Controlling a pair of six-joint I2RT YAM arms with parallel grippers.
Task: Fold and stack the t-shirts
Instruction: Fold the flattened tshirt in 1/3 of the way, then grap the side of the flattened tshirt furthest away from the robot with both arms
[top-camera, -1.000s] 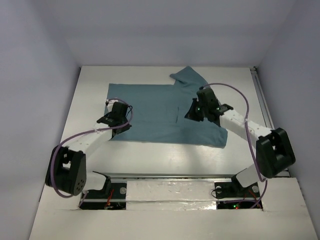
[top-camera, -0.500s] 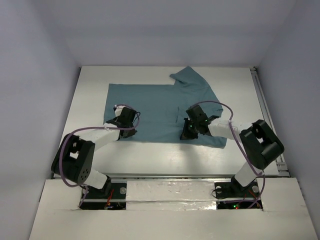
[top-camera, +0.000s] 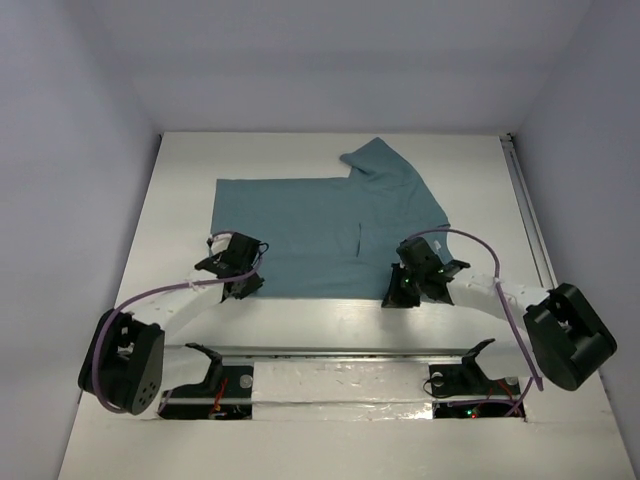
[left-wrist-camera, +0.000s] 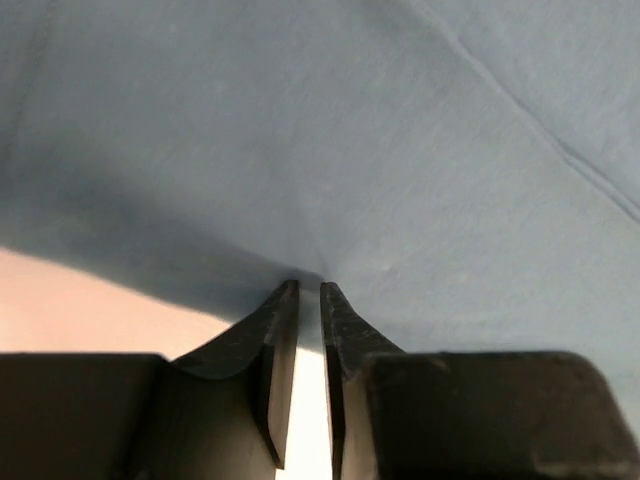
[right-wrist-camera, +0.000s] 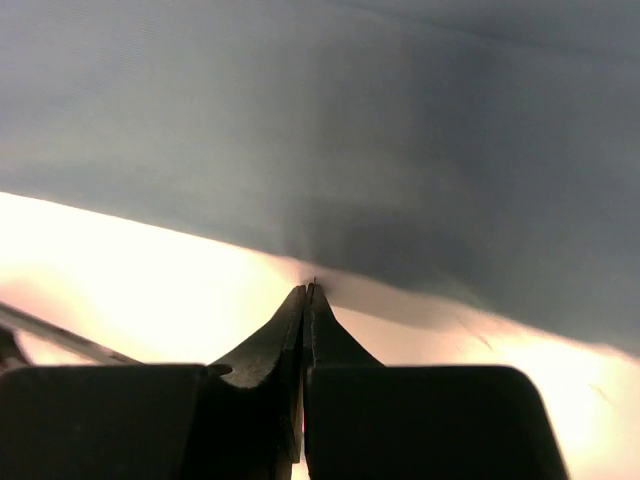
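Robotics lab test cell, two robot arms bolted side by side at the near edge of a white counter, bare pale walls boxing it in on three sides, purple cables looping along the arms, exposed electronics with small lit indicator lights at their bases.

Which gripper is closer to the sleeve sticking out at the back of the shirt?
Right. The right gripper is at the shirt's near edge below the sleeve; the left gripper is at the near left corner, farther away.
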